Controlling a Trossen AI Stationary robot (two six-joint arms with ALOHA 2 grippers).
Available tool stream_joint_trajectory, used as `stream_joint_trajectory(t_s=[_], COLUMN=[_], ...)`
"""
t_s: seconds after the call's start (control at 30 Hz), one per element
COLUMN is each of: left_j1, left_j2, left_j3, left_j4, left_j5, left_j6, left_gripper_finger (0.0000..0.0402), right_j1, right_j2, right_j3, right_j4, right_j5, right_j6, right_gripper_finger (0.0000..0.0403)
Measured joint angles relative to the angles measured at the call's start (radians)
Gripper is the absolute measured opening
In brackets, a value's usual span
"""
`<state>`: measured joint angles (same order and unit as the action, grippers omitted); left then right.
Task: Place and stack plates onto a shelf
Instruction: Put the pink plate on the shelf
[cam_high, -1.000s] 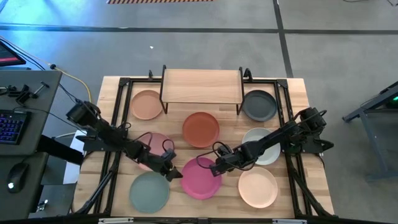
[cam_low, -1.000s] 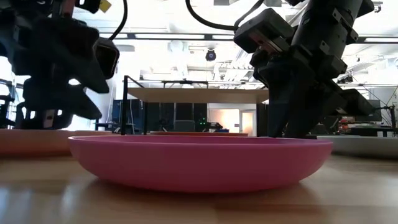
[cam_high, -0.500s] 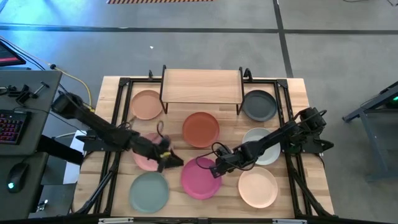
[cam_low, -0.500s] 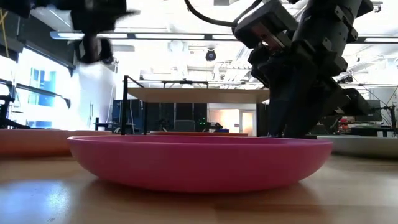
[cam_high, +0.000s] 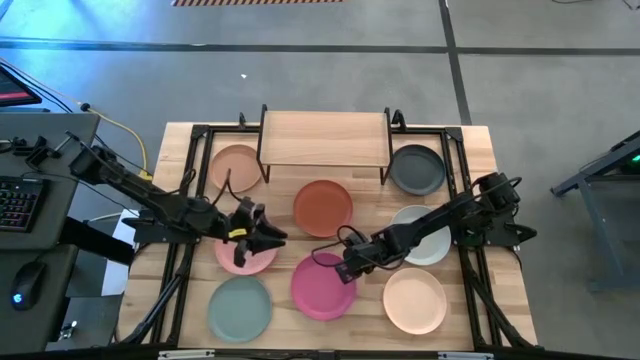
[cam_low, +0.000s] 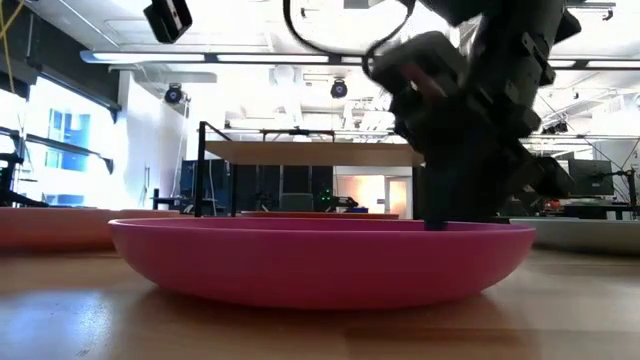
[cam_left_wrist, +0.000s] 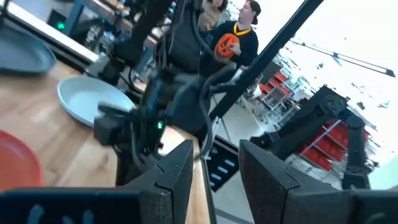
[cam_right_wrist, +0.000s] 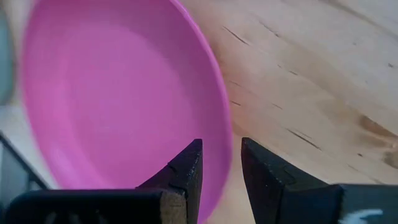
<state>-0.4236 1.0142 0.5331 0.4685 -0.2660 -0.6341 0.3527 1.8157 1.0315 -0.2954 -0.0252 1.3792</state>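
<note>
Overhead: my right gripper (cam_high: 347, 268) at magenta plate (cam_high: 322, 288) rim, shelf (cam_high: 323, 138) bare. Low: plate hides my fingertips. Right wrist: fingers (cam_right_wrist: 186, 171) parted narrowly, straddling rim. Left gripper (cam_high: 268, 236) over pink plate (cam_high: 243, 258), empty, narrow gap.

Both arms are dark, built of blocky jointed segments with black cables looped alongside. The left gripper (cam_high: 268, 237) carries a small yellow marking near its wrist. The right gripper (cam_right_wrist: 219, 171) has two matte black wedge-shaped fingers (cam_right_wrist: 268, 174) with bevelled inner faces.
</note>
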Motion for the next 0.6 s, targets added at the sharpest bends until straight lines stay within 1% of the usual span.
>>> stream_joint_trajectory(t_s=[0.1,0.6], left_j1=[0.000,0.001], left_j2=[0.000,0.000], left_j3=[0.000,0.000], left_j4=[-0.001,0.000], left_j5=[-0.016,-0.018], left_j6=[0.000,0.003], left_gripper_finger=[0.0117,0.0117], right_j1=[-0.001,-0.002], right_j2=[0.010,0.010], right_j3=[-0.001,-0.001], right_j4=[0.020,0.028], right_j5=[-0.005,-0.002], right_j6=[0.001,-0.011], right_gripper_finger=[0.0091,0.0091])
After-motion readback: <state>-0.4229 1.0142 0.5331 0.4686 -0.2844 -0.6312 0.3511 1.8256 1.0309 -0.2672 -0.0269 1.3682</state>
